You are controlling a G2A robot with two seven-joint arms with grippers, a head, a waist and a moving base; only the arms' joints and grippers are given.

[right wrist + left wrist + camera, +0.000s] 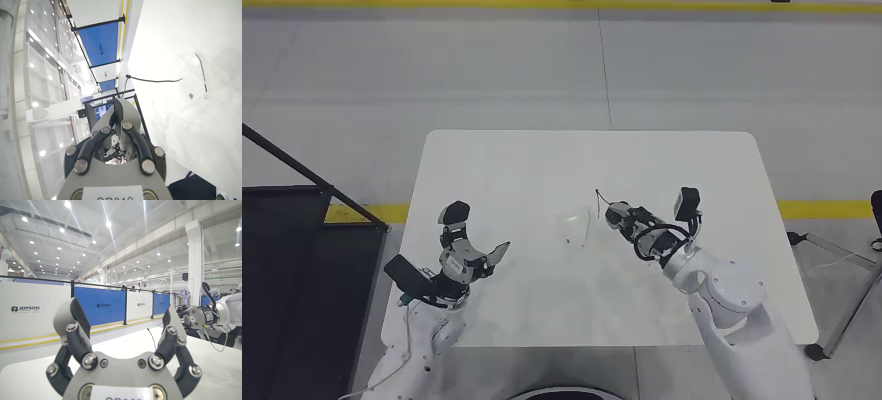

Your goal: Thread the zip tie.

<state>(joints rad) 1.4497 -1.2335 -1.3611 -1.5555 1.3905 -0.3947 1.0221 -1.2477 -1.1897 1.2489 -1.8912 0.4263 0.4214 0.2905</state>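
Left gripper (477, 232) hovers over the table's (542, 170) near-left area, fingers spread wide. Clear block (574, 225) sits mid-table. Zip tie (155, 81) extends above the block, pinched by the closed right gripper (613, 211).

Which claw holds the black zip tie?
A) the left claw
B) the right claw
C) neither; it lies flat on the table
B: the right claw is shut on the zip tie, while the left claw stands open and empty.
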